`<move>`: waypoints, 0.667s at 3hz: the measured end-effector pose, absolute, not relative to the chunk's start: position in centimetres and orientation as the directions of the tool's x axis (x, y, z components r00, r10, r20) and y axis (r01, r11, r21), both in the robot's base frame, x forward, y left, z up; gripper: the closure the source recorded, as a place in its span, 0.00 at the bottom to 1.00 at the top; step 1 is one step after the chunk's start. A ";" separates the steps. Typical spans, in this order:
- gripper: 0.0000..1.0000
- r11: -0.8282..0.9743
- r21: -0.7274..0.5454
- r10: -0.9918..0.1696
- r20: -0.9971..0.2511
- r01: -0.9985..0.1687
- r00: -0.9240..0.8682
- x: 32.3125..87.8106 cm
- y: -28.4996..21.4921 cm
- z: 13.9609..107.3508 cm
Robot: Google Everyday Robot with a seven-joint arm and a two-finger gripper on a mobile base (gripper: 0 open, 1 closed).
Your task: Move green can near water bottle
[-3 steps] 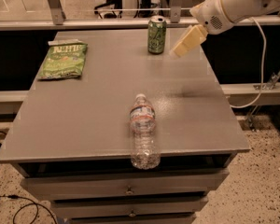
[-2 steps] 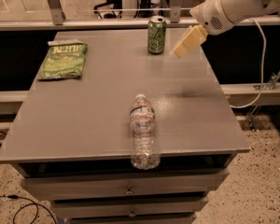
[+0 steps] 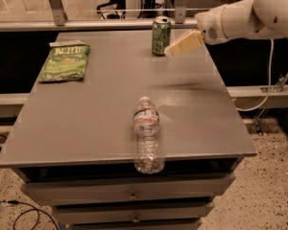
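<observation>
The green can (image 3: 161,36) stands upright at the far edge of the grey table (image 3: 101,104), right of centre. The water bottle (image 3: 146,133) lies on its side near the front edge, cap pointing away from me and its base at the edge. My gripper (image 3: 184,43) hangs in the air just right of the can at about its height, its cream tip almost at the can's side. It holds nothing.
A flat green chip bag (image 3: 65,61) lies at the table's far left. Drawers (image 3: 129,193) sit under the tabletop. A metal rail (image 3: 86,13) runs behind the table. A cable (image 3: 266,87) hangs at the right of the arm.
My gripper has moved a little to the left, closer to the green can. The can, bottle and chip bag have not moved.
</observation>
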State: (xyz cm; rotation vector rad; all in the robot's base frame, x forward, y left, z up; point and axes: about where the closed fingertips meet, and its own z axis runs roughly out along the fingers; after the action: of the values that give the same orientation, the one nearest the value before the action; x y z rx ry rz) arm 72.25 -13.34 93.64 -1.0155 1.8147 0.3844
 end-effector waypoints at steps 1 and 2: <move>0.00 0.652 -0.131 -0.363 -0.919 -0.747 -0.155 75.1 -13.1 92.6; 0.00 0.669 -0.128 -0.323 -0.937 -0.732 -0.132 79.4 -12.1 91.3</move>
State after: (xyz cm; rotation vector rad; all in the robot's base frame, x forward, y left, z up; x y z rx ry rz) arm 79.45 -12.07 91.25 -0.8563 1.7254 0.4396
